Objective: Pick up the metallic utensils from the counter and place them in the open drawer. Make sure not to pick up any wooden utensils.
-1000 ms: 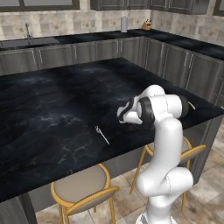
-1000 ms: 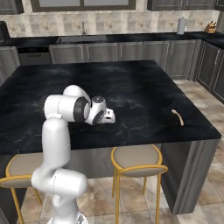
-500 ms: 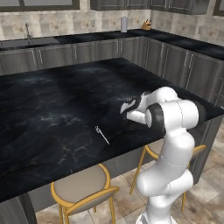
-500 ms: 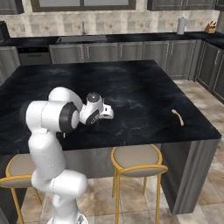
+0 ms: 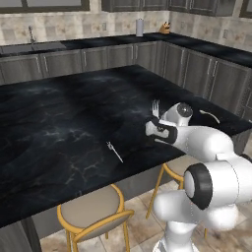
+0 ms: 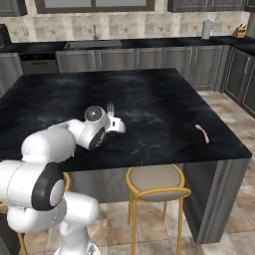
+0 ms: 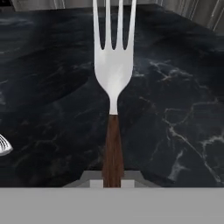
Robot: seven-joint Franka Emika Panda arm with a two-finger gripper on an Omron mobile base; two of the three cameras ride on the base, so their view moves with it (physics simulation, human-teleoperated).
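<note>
Showing: a fork with a brown handle (image 7: 112, 87) is held in the gripper (image 7: 112, 177) above the black stone counter (image 5: 59, 123).
Gripper state: the jaws are closed narrowly on the brown handle, as seen in the hand view; the silver tines are pointed away from the hand.
Gripper position: the gripper (image 5: 156, 127) is seen in the left base view over the near right part of the counter, with the fork (image 5: 155, 108) standing up from it; in the right base view the gripper (image 6: 115, 123) is seen over the near left part of the counter (image 6: 149, 104), with the fork (image 6: 110, 109) upright above it.
Second fork: a slim all-silver fork (image 5: 114, 151) is laid flat on the counter, to the left of the gripper and apart from it, close to the near edge.
Silver edge object: a silver piece (image 7: 4, 145) is cut off by the left border of the hand view; its kind cannot be told.
Wooden spoon: a light tan curved spoon (image 6: 201, 132) is laid near the right edge of the counter, well apart from the gripper; it is also seen in the left base view (image 5: 210, 115) past the arm.
Stools: yellow-framed stools (image 6: 156, 185) are set below the near edge of the counter.
</note>
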